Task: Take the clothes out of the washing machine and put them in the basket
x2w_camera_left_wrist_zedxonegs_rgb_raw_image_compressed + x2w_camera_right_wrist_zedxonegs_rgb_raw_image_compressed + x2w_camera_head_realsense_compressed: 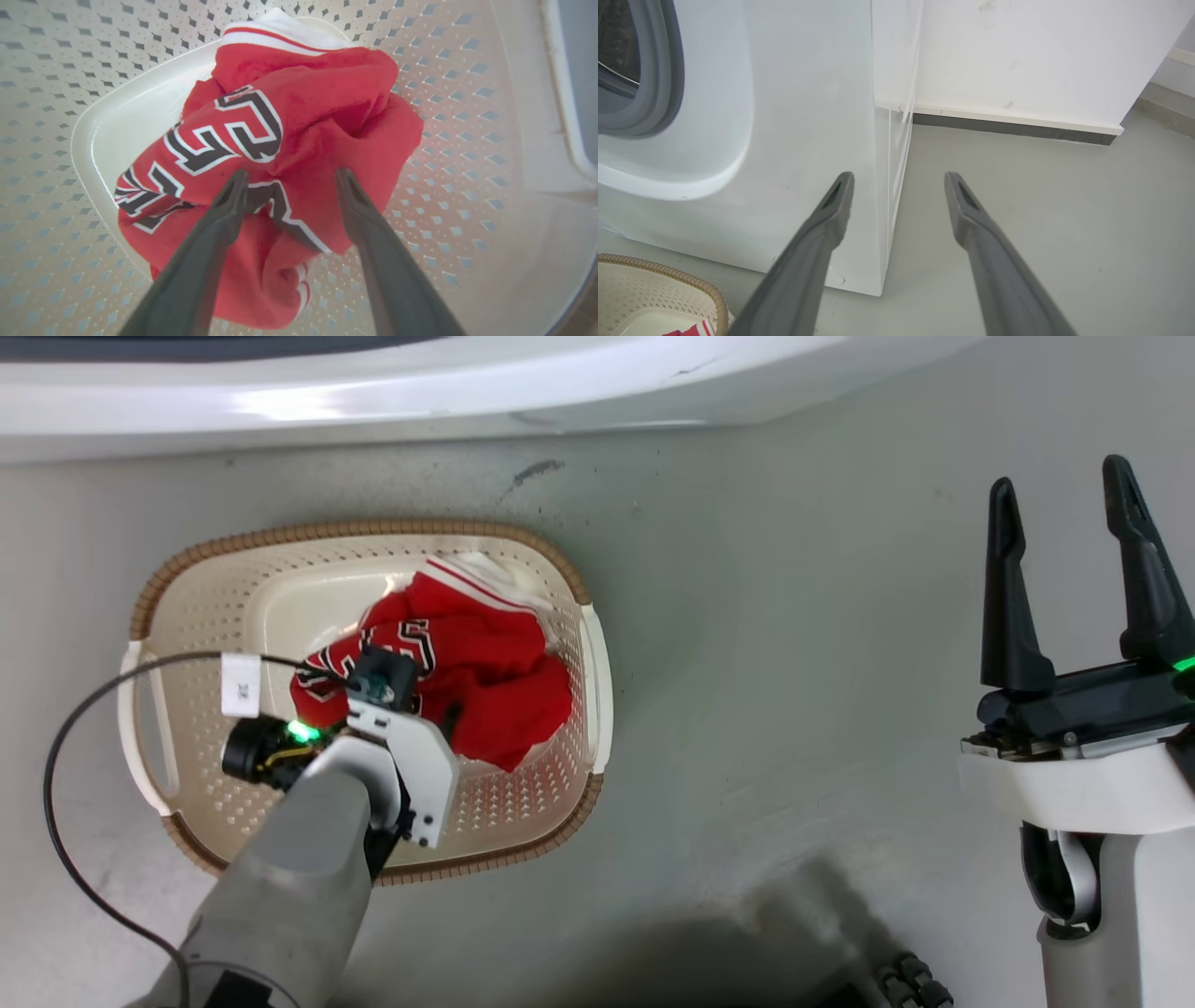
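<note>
Directly over the clothes [467, 663] in the basket [196, 579], the left gripper [289, 175] is released, fingers [224, 210] spread, contact with the fabric indiscernible; the right gripper [1059, 476], likewise spread, holds nothing.

basket [373, 529]: I count one.
washing machine [808, 116]: one on my feeds.
clothes [495, 681]: one red heap; I cannot tell how many garments are bunched in it.
grippers: two, my left gripper [292, 179] and my right gripper [1060, 481].
fingers [1013, 616]: four in all, two dark ones on each gripper.
green lights [301, 732]: two, one glowing at each wrist.
cable [56, 756]: one black loop.
tag [241, 684]: one white tag on that cable.
</note>
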Tool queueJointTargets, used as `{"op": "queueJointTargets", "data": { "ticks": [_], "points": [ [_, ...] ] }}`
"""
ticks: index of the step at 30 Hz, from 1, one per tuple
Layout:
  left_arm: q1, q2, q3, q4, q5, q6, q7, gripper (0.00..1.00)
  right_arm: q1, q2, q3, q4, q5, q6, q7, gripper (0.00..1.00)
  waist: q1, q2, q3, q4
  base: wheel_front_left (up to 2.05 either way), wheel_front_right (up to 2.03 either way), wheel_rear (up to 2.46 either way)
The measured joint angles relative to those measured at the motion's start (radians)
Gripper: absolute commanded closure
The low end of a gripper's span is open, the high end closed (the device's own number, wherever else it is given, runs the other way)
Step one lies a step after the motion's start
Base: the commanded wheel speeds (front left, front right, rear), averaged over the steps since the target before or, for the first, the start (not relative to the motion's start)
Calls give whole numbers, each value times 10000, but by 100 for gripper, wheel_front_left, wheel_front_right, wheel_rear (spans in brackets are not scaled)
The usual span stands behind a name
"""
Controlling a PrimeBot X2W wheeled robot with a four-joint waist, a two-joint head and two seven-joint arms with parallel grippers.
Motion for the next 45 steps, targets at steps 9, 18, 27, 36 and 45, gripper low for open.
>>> {"op": "queueJointTargets", "data": {
  "ticks": [9,18,27,36,45],
  "points": [
    [796,-146,-19,42,-238,0,-763,0,379,2,88,385,-6,0,-2,0,-1,0,-1298,65,0,0,0],
    [1974,-186,489,-1436,-456,374,-930,0,1064,4,221,759,-111,0,0,0,-2,0,-3023,306,0,0,0],
    [3731,-31,1695,-3835,-336,1043,-953,0,1755,4,58,1045,-140,0,0,0,-3,1,-4524,552,0,0,0],
    [5576,-138,3526,-6941,433,1559,-953,0,2401,4,96,1214,-184,0,-2,0,-4,1,-5881,852,0,0,0],
    [7207,-614,5091,-9770,1639,1925,-955,0,2978,4,105,1384,-71,0,-2,0,-3,1,-6904,976,0,0,0]
  ]
}}
